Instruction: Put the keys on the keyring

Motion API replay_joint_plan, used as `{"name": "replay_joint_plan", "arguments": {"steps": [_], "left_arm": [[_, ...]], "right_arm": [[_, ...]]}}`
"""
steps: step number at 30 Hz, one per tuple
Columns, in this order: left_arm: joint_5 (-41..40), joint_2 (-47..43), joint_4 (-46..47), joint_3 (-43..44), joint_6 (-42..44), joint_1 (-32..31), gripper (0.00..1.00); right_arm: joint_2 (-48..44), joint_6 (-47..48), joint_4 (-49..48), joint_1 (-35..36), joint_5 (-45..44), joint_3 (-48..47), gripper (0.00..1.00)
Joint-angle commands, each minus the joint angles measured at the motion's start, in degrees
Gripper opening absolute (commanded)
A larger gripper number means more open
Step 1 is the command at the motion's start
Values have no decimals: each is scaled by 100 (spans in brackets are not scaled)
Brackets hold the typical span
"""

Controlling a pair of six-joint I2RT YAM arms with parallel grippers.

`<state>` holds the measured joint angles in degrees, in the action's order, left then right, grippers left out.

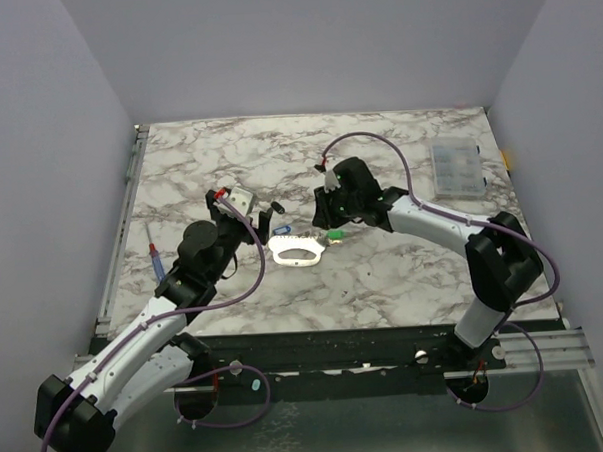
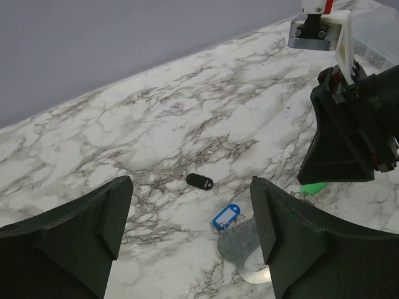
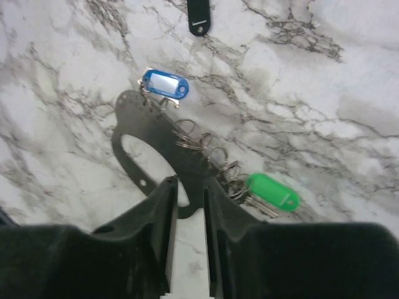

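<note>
The right arm stretches to mid-frame, its right gripper narrowly parted in the air above and beside a flat grey oval metal keyring plate, grip unclear.

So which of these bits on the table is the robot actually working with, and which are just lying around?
For the job:
- blue key
- green key
- keyring, a flat grey plate edged with small rings

Just lying about:
- small black tag
- clear plastic box
- blue-and-red pen-like tool
</note>
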<state>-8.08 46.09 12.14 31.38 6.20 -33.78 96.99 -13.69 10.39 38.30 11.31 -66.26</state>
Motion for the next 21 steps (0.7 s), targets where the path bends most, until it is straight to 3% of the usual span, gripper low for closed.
{"name": "replay_joint_plan", "arguments": {"steps": [1, 4, 13, 21], "left_arm": [[201, -57, 131, -70, 70, -15, 84], [214, -47, 135, -70, 80, -15, 84], [210, -22, 128, -72, 116, -15, 84], [201, -28, 110, -70, 136, -15, 84]], "right_arm": [[205, 368, 266, 45, -463, -34, 39], [385, 291, 463, 45, -440, -231, 49], [923, -73, 482, 53, 69, -742, 52], [1480, -429, 1209, 52, -440, -1314, 54]]}}
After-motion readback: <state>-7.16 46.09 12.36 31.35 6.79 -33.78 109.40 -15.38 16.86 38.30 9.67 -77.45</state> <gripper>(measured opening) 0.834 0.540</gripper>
